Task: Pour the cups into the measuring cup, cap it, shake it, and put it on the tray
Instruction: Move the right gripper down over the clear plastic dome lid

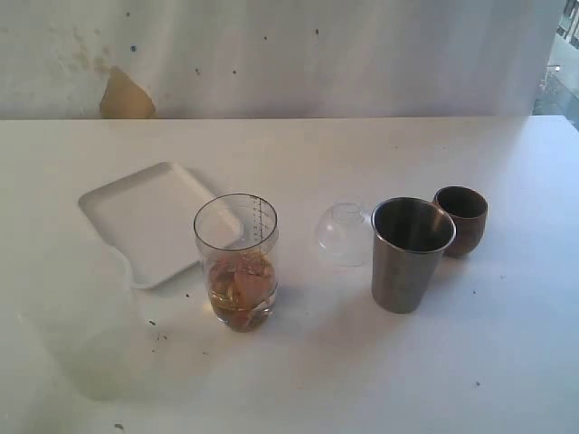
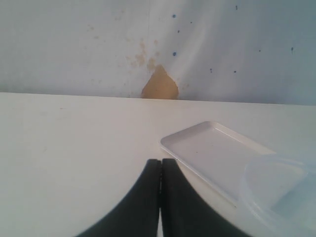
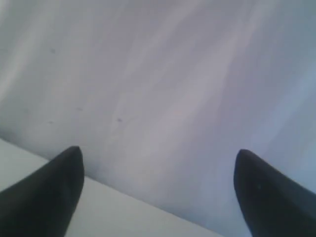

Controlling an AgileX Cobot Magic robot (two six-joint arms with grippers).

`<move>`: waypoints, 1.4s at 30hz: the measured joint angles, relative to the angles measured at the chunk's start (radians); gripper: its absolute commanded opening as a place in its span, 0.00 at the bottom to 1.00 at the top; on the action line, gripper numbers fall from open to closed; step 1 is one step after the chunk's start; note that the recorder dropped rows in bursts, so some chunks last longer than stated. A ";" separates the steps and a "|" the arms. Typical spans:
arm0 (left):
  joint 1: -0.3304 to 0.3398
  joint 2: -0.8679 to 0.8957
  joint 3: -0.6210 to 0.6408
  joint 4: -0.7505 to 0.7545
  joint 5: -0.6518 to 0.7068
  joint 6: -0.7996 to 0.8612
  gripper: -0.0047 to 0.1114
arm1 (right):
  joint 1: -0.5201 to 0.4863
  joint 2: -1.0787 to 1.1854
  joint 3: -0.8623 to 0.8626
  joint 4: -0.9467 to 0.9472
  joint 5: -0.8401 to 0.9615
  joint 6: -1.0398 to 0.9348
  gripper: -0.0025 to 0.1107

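Observation:
The measuring cup [image 1: 236,262] stands upright in the exterior view, uncapped, with brownish pieces at its bottom. Right of it are the steel tumbler [image 1: 409,255] and, behind that, the wooden cup [image 1: 461,220], both upright. The white tray [image 1: 149,220] lies flat to the measuring cup's left and is also seen in the left wrist view [image 2: 212,153]. Neither arm shows in the exterior view. My left gripper [image 2: 161,162] is shut with nothing in it, well above the table and away from the tray. My right gripper [image 3: 159,153] is open and empty, facing the back wall.
A small clear dome cap [image 1: 344,233] lies between the measuring cup and the tumbler. A cloudy translucent plastic cup [image 1: 90,334] stands near the front left, its rim [image 2: 279,192] beside the tray. A white wall closes off the table's far edge.

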 measured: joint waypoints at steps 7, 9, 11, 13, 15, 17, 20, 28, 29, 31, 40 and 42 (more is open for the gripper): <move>0.000 0.000 0.000 0.000 0.000 0.000 0.05 | 0.002 -0.002 0.043 0.206 0.157 -0.080 0.70; 0.000 0.000 0.000 0.000 0.000 0.000 0.05 | 0.004 -0.002 0.045 0.327 0.175 -0.162 0.70; 0.000 0.000 0.000 0.000 0.000 0.000 0.05 | 0.010 -0.002 0.045 0.519 0.245 -0.310 0.67; 0.000 0.000 0.000 0.000 0.000 0.000 0.05 | 0.011 0.002 0.024 0.804 0.384 -0.612 0.63; 0.000 0.000 0.000 0.000 0.000 0.000 0.05 | 0.009 0.018 -0.020 1.094 0.509 -0.964 0.58; 0.000 0.000 0.000 0.000 0.000 0.000 0.05 | 0.002 0.036 -0.073 1.411 0.606 -1.244 0.54; 0.000 0.000 0.000 0.000 0.000 0.000 0.05 | 0.010 0.049 -0.151 1.772 0.698 -1.555 0.54; 0.000 0.000 0.000 0.000 0.000 0.000 0.05 | 0.091 0.130 -0.363 2.063 0.973 -1.714 0.70; 0.000 0.000 0.000 0.000 0.000 0.000 0.05 | 0.099 0.156 -0.394 2.065 1.006 -1.708 0.71; 0.000 0.000 0.000 0.000 0.000 0.000 0.05 | 0.117 0.226 -0.453 2.068 1.081 -1.701 0.71; 0.000 0.000 0.000 0.000 0.000 0.000 0.05 | 0.129 0.485 -0.581 2.057 1.269 -1.645 0.71; 0.000 0.000 0.000 0.000 0.000 0.000 0.05 | 0.130 0.526 -0.593 2.051 1.288 -1.636 0.71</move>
